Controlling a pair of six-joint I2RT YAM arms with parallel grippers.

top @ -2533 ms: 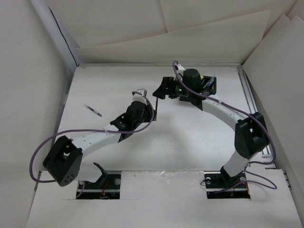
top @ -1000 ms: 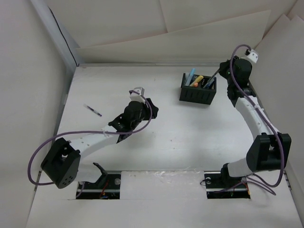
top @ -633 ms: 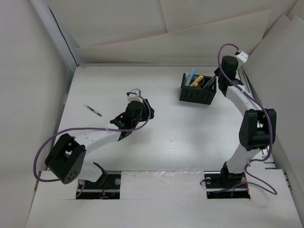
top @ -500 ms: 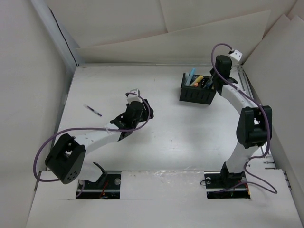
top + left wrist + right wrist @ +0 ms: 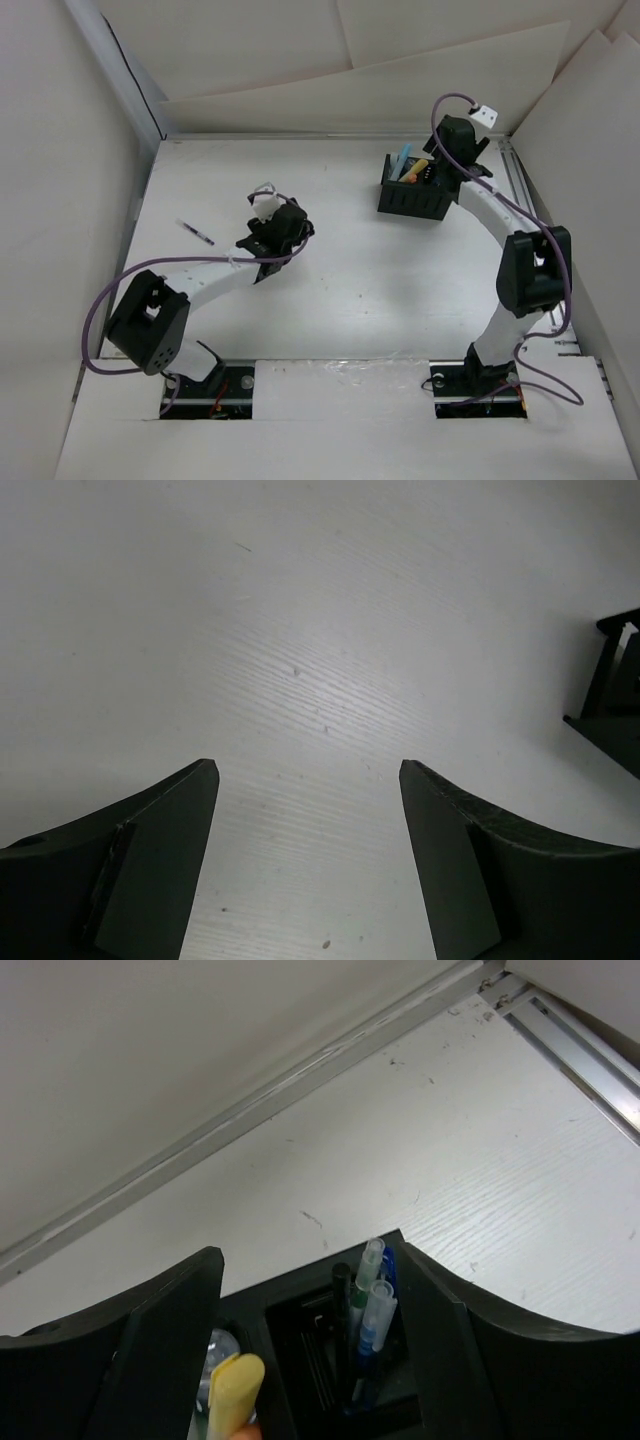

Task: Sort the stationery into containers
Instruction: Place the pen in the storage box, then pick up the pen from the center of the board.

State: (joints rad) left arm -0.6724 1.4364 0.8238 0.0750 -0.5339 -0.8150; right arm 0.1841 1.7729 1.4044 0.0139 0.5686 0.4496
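Note:
The black organizer [image 5: 411, 204] stands at the back right of the table. A light blue pen [image 5: 402, 160] and a yellow marker [image 5: 416, 167] stick out of its left compartment. My right gripper [image 5: 437, 172] hangs open just above the box, holding nothing. In the right wrist view its open gripper [image 5: 310, 1255] frames the organizer [image 5: 300, 1295]; a black pen [image 5: 341, 1295] and two clear-capped pens [image 5: 372, 1310] stand in the right compartment, beside the yellow marker [image 5: 232, 1392]. One thin pen [image 5: 195, 232] lies loose on the table at the left. My left gripper [image 5: 297, 226] [image 5: 308, 770] is open over bare table.
White walls close in the table at the left, back and right. A metal rail [image 5: 518, 190] runs along the right edge behind the right arm. Purple cables loop round both arms. A corner of the organizer [image 5: 612, 705] shows at the right of the left wrist view.
My right gripper swung right from the middle of the table to above the organizer and opened. My left arm turned a little to the left and its jaws spread wider.

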